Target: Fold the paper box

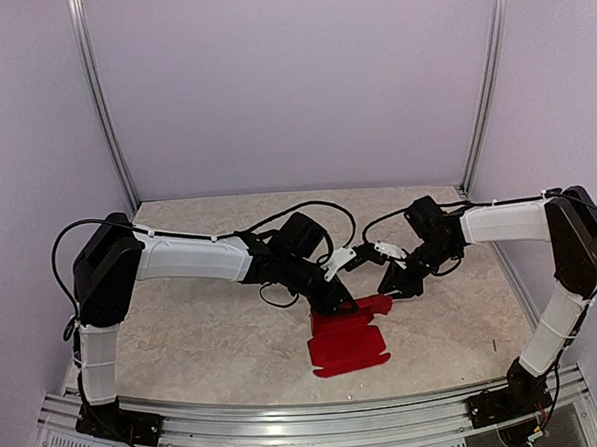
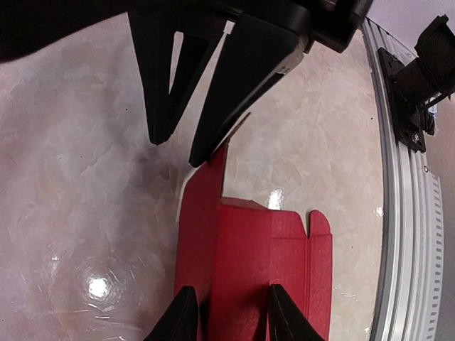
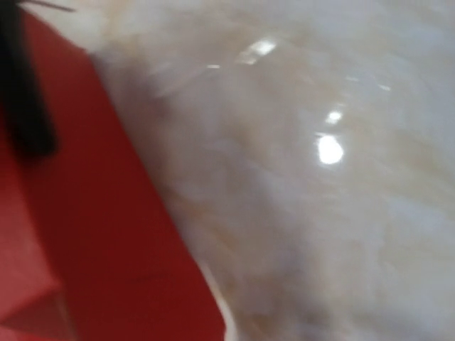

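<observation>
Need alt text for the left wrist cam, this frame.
A red paper box, partly folded, lies on a marbled table; the left gripper straddles its near panel with jaws apart. Opposite, the right gripper reaches down, one fingertip at the sheet's raised far flap. A metal rail runs down the right.

The left arm [image 1: 190, 259] and right arm [image 1: 504, 223] reach inward. The left gripper [image 2: 231, 290] stands parted; the right gripper [image 2: 174, 151], narrowly parted, hangs just beyond its fingertips.
</observation>
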Robot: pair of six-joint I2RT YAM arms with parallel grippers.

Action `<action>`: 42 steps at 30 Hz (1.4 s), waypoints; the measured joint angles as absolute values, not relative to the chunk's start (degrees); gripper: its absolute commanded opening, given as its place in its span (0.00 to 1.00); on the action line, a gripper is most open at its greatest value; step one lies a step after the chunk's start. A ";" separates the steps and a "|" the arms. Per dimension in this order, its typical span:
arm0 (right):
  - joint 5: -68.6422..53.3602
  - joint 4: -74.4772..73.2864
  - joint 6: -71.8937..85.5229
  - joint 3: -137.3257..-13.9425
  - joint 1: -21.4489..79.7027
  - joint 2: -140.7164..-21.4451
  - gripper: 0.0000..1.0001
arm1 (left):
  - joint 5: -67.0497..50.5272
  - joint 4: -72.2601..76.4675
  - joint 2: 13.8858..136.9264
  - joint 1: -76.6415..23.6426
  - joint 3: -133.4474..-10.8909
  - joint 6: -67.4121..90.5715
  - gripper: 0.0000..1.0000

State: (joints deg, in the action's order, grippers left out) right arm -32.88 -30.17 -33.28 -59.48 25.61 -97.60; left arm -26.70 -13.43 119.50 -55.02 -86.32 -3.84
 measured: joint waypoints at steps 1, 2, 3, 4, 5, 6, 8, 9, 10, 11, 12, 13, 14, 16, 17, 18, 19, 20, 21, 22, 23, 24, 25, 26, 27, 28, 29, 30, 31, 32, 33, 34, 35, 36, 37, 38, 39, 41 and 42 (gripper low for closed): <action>-33.32 -30.22 -33.58 -59.27 25.91 -97.58 0.23 | -26.74 -12.97 119.52 -55.02 -85.86 -3.53 0.34; -33.80 -30.28 -33.89 -59.11 26.22 -97.56 0.24 | -26.79 -12.67 119.52 -55.02 -85.45 -3.20 0.34; -34.26 -30.35 -34.24 -59.02 26.41 -97.56 0.25 | -26.83 -12.12 119.52 -55.02 -84.99 -2.92 0.34; -34.87 -30.50 -34.76 -59.00 26.55 -97.56 0.26 | -26.89 -11.70 119.52 -55.02 -84.64 -2.68 0.34; -35.40 -30.59 -35.24 -59.00 26.63 -97.54 0.27 | -27.00 -11.25 119.52 -55.02 -84.36 -2.44 0.34; -35.92 -30.76 -35.66 -59.00 26.63 -97.51 0.28 | -27.09 -10.68 119.52 -55.02 -84.07 -2.20 0.34; -36.18 -31.18 -36.05 -59.00 26.63 -97.49 0.30 | -27.57 -9.61 119.52 -55.02 -83.55 -1.87 0.33; -36.29 -31.66 -36.40 -59.00 26.61 -97.49 0.31 | -27.92 -9.10 119.52 -55.02 -83.22 -1.74 0.33; -36.42 -32.08 -36.64 -59.00 26.61 -97.49 0.31 | -28.16 -8.64 119.52 -55.05 -82.91 -1.61 0.33; -36.51 -32.51 -36.91 -59.00 26.61 -97.49 0.32 | -28.47 -7.97 119.52 -55.05 -82.52 -1.54 0.33; -36.64 -32.93 -37.19 -59.00 26.61 -97.49 0.33 | -28.84 -7.18 119.52 -55.05 -82.06 -1.54 0.33; -36.77 -33.34 -37.58 -59.00 26.61 -97.49 0.34 | -29.26 -6.42 119.46 -55.05 -81.56 -1.52 0.33; -36.88 -33.58 -37.93 -59.00 26.61 -97.49 0.35 | -29.63 -5.63 119.35 -55.05 -81.03 -1.52 0.32; -37.36 -34.28 -38.76 -59.00 26.59 -97.49 0.36 | -30.04 -4.69 119.07 -55.05 -80.20 -1.26 0.31; -37.71 -34.70 -39.33 -59.00 26.57 -97.49 0.37 | -30.22 -4.19 118.87 -55.05 -79.70 -0.89 0.31; -38.06 -35.14 -39.90 -59.00 26.57 -97.49 0.37 | -30.52 -3.57 118.65 -54.98 -79.09 -0.40 0.31; -38.63 -35.68 -40.64 -59.00 26.57 -97.49 0.37 | -30.83 -3.03 118.48 -54.94 -78.59 -0.12 0.31; -39.27 -36.36 -41.19 -59.00 26.57 -97.49 0.37 | -30.83 -2.46 118.28 -54.92 -77.91 0.30 0.31; -40.03 -37.12 -41.85 -59.00 26.57 -97.49 0.38 | -30.92 -1.67 118.06 -54.83 -77.23 0.82 0.31; -40.47 -37.63 -42.30 -59.00 26.57 -97.49 0.38 | -31.03 -1.02 117.78 -54.72 -76.51 1.23 0.30; -40.95 -38.15 -42.72 -59.00 26.57 -97.49 0.38 | -31.00 -0.25 117.40 -54.68 -75.68 1.61 0.30; -41.34 -38.61 -43.03 -59.00 26.57 -97.49 0.38 | -31.00 0.47 116.90 -54.65 -74.78 2.09 0.30; -41.69 -39.00 -43.33 -59.00 26.57 -97.49 0.38 | -30.87 0.93 116.25 -54.65 -73.78 2.50 0.30; -42.15 -39.42 -43.59 -59.00 26.57 -97.49 0.38 | -30.74 1.19 115.70 -54.61 -73.01 2.85 0.30; -42.61 -39.64 -43.77 -59.00 26.57 -97.49 0.38 | -30.57 1.52 115.28 -54.61 -72.38 3.16 0.30; -42.96 -39.70 -43.83 -59.00 26.57 -97.51 0.38 | -30.35 1.98 114.93 -54.61 -71.79 3.49 0.30; -43.48 -39.66 -43.81 -59.00 26.57 -97.51 0.38 | -30.06 2.33 114.72 -54.61 -71.35 3.66 0.30; -43.86 -39.62 -43.68 -59.00 26.63 -97.51 0.38 | -29.91 2.63 114.50 -54.63 -70.98 3.88 0.30; -44.18 -39.55 -43.48 -59.00 26.70 -97.56 0.38 | -29.71 2.96 114.28 -54.63 -70.65 4.10 0.30; -44.36 -39.40 -43.29 -59.02 26.79 -97.60 0.38 | -29.58 3.01 114.21 -54.70 -70.54 4.23 0.30; -44.53 -39.24 -42.98 -59.02 26.98 -97.69 0.38 | -29.52 3.03 114.15 -54.72 -70.48 4.34 0.30; -44.69 -39.07 -42.68 -59.02 27.24 -97.76 0.38 | -29.43 3.05 114.15 -54.74 -70.48 4.47 0.30; -44.84 -38.94 -42.48 -59.02 27.53 -97.82 0.38 | -29.32 3.07 114.15 -54.74 -70.48 4.51 0.30; -44.97 -38.76 -42.33 -59.02 27.88 -97.95 0.38 | -29.26 3.09 114.15 -54.74 -70.48 4.62 0.30; -45.04 -38.65 -42.28 -59.05 28.27 -98.10 0.38 | -29.19 3.11 114.15 -54.74 -70.48 4.69 0.30; -45.06 -38.46 -42.15 -59.05 28.82 -98.39 0.38 | -29.15 3.11 114.15 -54.74 -70.48 4.75 0.30; -45.06 -38.26 -42.04 -59.05 29.30 -98.61 0.38 | -29.10 3.20 114.15 -54.76 -70.46 4.86 0.30; -45.04 -37.52 -41.50 -59.05 30.44 -98.89 0.36 | -29.02 3.46 114.15 -54.81 -70.37 5.06 0.30; -45.01 -37.10 -41.06 -59.05 30.92 -98.91 0.36 | -28.97 3.55 114.15 -54.81 -70.35 5.13 0.30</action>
